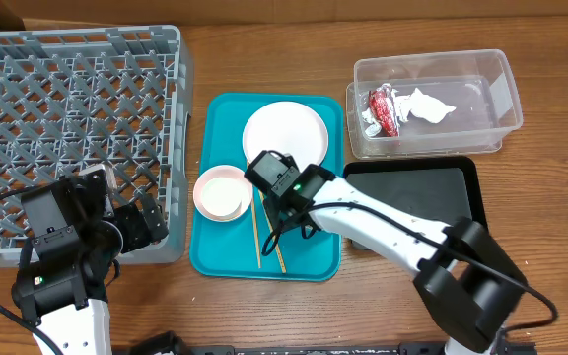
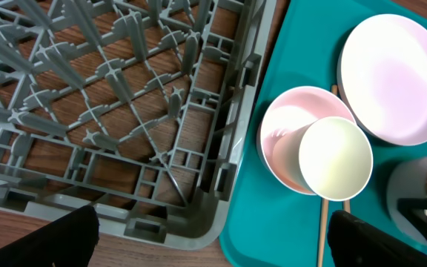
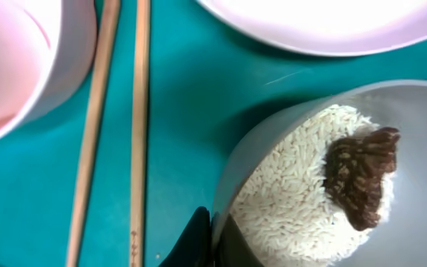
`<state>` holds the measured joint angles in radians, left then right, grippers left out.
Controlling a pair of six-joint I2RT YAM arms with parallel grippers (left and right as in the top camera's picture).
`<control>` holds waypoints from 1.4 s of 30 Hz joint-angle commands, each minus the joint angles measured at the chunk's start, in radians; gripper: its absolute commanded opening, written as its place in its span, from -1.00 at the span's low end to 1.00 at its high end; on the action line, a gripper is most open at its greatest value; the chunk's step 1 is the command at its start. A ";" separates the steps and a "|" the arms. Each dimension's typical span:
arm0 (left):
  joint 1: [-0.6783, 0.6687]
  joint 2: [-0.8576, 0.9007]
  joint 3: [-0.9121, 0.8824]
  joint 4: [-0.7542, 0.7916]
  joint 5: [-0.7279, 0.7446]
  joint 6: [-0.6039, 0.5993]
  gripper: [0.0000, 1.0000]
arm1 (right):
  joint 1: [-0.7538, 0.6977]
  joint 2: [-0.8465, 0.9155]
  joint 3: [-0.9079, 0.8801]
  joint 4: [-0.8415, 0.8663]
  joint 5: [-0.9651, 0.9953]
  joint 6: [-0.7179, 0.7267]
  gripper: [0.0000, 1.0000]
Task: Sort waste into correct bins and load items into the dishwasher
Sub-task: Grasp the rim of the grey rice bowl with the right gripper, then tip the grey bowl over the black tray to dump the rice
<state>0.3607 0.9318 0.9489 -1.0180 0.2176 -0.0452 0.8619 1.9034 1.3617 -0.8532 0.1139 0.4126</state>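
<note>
1. Overhead: the surface is a brown wooden table (image 1: 550, 286), and it fills the whole view, so nothing of the room is seen. The grey dish rack (image 1: 67, 99) lies at the far left. Just beside it is a teal tray (image 1: 220, 251) carrying the white plate (image 1: 284, 133), the pink bowl (image 1: 201, 197) and the chopsticks (image 1: 257, 237).
2. Also overhead: at the far right, the clear tub (image 1: 491, 94) holds the red wrapper (image 1: 383, 108) and the napkin (image 1: 430, 106). The black tray (image 1: 412, 192) lies just in front of the tub. The right gripper (image 1: 282, 209) is low over the teal tray, between the plate and the chopsticks, and covers what is under it. The left gripper (image 1: 126, 207) is over the near corner of the rack.
3. Left wrist: the white cup (image 2: 336, 159) is seen, sitting inside the pink bowl. The left fingers (image 2: 58, 237) stand spread wide at the bottom corners and hold nothing. Wood shows through the rack's lattice.
4. Right wrist: this view shows the grey-green bowl (image 3: 421, 148), tilted on the teal tray near the plate, with rice (image 3: 288, 193) and a brown lump (image 3: 358, 174) inside. The right fingers are closed on its rim, one outside and one inside.
</note>
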 commanded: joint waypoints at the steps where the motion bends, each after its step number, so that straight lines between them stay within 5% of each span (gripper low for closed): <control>1: 0.005 -0.003 0.023 0.002 0.019 0.012 0.99 | -0.036 -0.126 0.055 -0.004 0.014 0.011 -0.92; 8: 0.005 -0.003 0.023 0.003 0.019 0.012 0.99 | -0.154 -0.260 0.055 -0.023 -0.142 0.011 -0.92; 23: 0.005 -0.003 0.023 0.002 0.018 0.012 1.00 | -0.565 -0.269 -0.049 -0.060 -0.719 -0.001 -0.92; 36: 0.005 -0.003 0.023 0.003 0.019 0.012 1.00 | -0.810 -0.269 -0.406 0.304 -1.233 -0.018 -0.92; 42: 0.005 -0.003 0.023 0.002 0.019 0.012 1.00 | -0.897 -0.269 -0.452 0.344 -1.329 0.015 -0.92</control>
<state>0.3607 0.9318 0.9493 -1.0180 0.2176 -0.0452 0.0078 1.6466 0.9268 -0.5262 -1.0782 0.4110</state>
